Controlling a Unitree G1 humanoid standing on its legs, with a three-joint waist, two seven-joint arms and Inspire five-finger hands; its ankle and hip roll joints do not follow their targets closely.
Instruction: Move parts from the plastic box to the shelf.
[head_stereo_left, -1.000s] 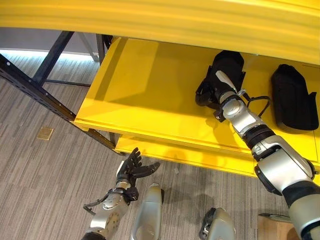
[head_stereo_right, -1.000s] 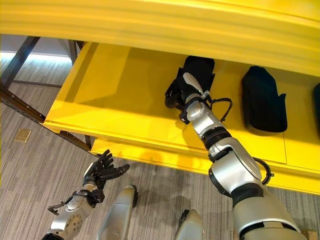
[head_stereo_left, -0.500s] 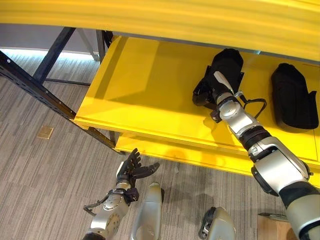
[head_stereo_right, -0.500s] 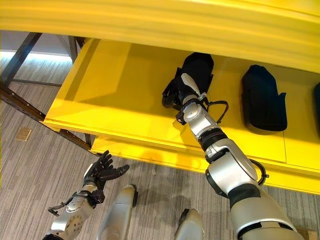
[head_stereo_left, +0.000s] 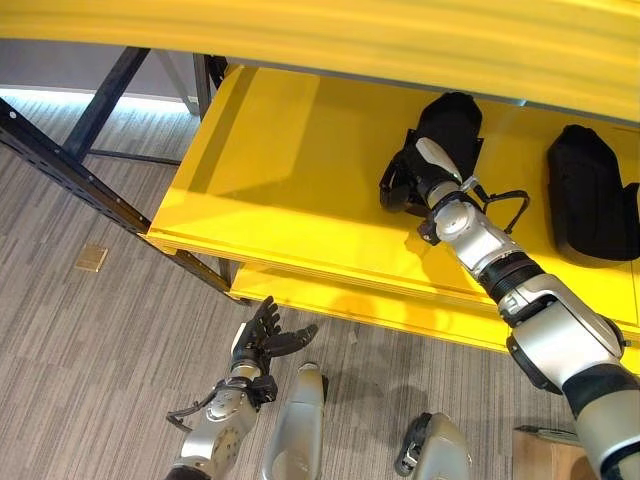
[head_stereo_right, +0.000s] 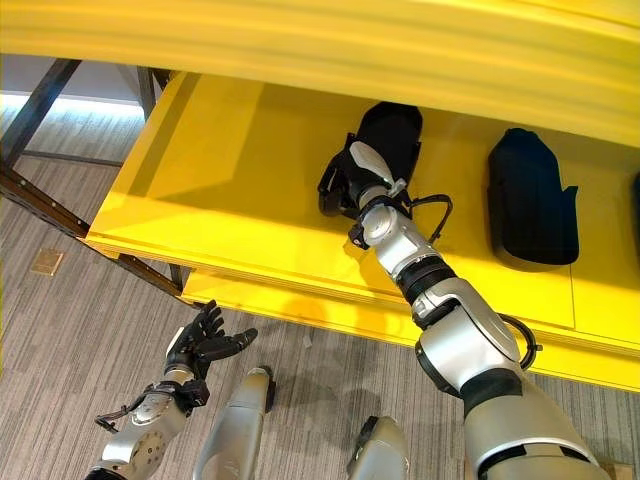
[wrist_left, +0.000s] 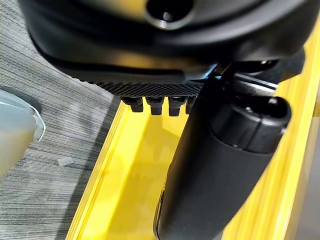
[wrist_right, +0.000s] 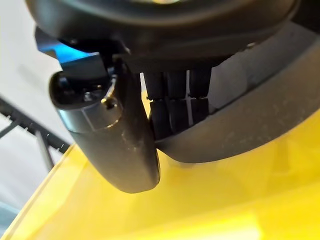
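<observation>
Spanning the scene, the yellow shelf (head_stereo_left: 300, 200) carries at least three black parts, and the right hand (head_stereo_left: 412, 180) is curled round the near end of the part (head_stereo_left: 452, 120), whose long axis runs back into the shelf. Two more parts lie well apart to the right. The left hand (head_stereo_left: 262, 338), fingers spread and empty, hangs low over the floor.

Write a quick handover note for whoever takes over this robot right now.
Right hand: fingers curled round a black part that lies on the yellow shelf.
Left hand: open, holding nothing, low over the grey floor in front of the shelf.
Done: two more black parts lie on the shelf to the right of the first.
Left: let go of the held part and pull the arm back. The plastic box's whereabouts are unknown, so what remains is unclear.
</observation>
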